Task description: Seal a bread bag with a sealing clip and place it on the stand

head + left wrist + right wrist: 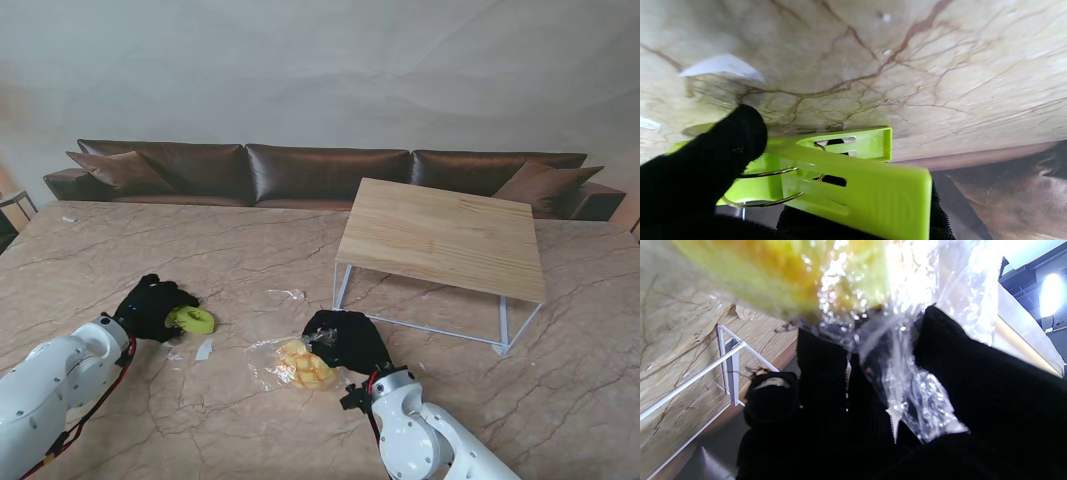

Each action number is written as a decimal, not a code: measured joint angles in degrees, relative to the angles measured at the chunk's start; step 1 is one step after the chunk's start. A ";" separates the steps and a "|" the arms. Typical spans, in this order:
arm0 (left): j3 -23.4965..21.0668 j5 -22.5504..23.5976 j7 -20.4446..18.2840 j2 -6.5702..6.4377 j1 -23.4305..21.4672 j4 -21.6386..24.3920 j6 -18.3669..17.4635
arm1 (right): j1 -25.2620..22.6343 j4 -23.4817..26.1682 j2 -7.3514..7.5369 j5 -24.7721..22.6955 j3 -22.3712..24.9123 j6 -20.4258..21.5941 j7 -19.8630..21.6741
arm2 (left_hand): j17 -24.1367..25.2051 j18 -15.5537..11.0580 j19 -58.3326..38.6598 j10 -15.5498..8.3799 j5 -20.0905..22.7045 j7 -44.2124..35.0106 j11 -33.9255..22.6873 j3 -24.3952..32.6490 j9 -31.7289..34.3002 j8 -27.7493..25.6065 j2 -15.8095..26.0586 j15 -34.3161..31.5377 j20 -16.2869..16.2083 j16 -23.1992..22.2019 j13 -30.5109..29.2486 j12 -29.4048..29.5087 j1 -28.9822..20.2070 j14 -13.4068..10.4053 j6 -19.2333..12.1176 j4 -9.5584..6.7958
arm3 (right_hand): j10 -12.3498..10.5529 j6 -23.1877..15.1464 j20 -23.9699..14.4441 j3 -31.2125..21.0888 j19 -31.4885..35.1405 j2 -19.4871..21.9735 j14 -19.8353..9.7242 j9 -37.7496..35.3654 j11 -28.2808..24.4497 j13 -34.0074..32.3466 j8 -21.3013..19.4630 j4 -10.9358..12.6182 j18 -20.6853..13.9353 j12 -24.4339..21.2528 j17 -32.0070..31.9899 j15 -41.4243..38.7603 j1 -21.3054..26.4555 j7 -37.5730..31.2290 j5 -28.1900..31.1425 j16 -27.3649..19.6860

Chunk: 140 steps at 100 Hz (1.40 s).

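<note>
The left hand (152, 306) grips the green sealing clip (191, 319) just over the marble table (230, 420), while the right hand (345, 340) pinches the gathered neck of the clear bread bag (297, 364), which lies on the table near the wooden-topped stand (445, 236).

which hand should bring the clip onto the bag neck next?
Probably the left. The left hand already holds the green clip, while the right hand has the bread bag neck bunched in its fingers.
</note>
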<state>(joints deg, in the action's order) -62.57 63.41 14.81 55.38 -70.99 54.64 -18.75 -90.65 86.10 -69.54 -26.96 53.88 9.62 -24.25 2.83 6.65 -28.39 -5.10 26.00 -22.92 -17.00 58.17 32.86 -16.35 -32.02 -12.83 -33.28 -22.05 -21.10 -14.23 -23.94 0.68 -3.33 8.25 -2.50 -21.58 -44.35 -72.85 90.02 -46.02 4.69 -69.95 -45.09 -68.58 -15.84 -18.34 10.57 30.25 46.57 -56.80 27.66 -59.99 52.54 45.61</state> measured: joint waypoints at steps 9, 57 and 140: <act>2.98 -1.43 1.12 0.07 2.48 -2.43 0.78 | 0.01 -0.13 0.00 0.01 0.00 0.38 0.03 | -0.02 0.42 -6.45 -2.03 -0.18 -1.92 -0.17 1.13 2.63 -1.28 0.59 -2.21 -0.08 -1.96 -4.48 -1.14 -5.08 0.38 -1.65 -0.05 | 0.00 0.00 0.02 0.00 0.00 0.00 0.00 0.00 -0.10 0.00 0.00 0.00 0.00 0.00 -0.01 -0.16 0.00 0.00 0.00 0.00; 8.84 -7.21 1.56 1.09 8.51 -7.98 1.13 | -0.07 -0.15 0.03 0.10 0.29 0.76 0.24 | -2.75 2.04 -18.67 -6.22 1.37 -23.30 0.47 -9.50 11.62 -10.41 -0.81 -11.63 2.35 -20.54 -13.07 -48.64 -11.38 3.84 -9.21 3.09 | 0.01 0.00 0.09 0.00 0.00 0.00 0.00 0.00 -0.14 0.00 0.00 0.00 0.00 -0.20 -0.01 0.17 0.00 0.00 0.00 0.00; -2.55 -19.51 -7.02 3.71 3.39 -5.26 -4.27 | 0.46 -0.85 0.05 0.06 -0.12 1.12 0.52 | -9.83 5.21 -24.78 -7.35 20.83 -29.13 -1.45 -2.38 25.71 -48.89 -14.91 -8.69 -2.90 -21.71 -17.75 -40.99 -10.25 -1.31 -11.09 3.11 | -0.19 -0.01 0.68 0.00 0.01 0.00 0.00 -0.01 -0.16 0.00 0.00 0.00 0.00 -0.21 -0.01 -0.29 0.00 0.00 0.00 0.00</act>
<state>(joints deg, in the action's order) -65.13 43.90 7.79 59.09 -67.60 49.37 -23.02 -90.19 85.25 -69.48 -26.89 53.76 10.74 -23.72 -7.00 11.85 -53.17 -12.45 46.83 -52.06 -18.45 55.78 58.57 -65.25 -46.92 -21.53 -36.18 -43.77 -38.85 -55.22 -34.19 -0.63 -14.43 11.35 -2.69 -21.59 -43.67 -72.85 90.02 -46.02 4.69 -69.95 -45.25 -68.58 -15.84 -18.34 10.57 30.04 46.55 -57.09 27.66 -59.99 52.54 45.61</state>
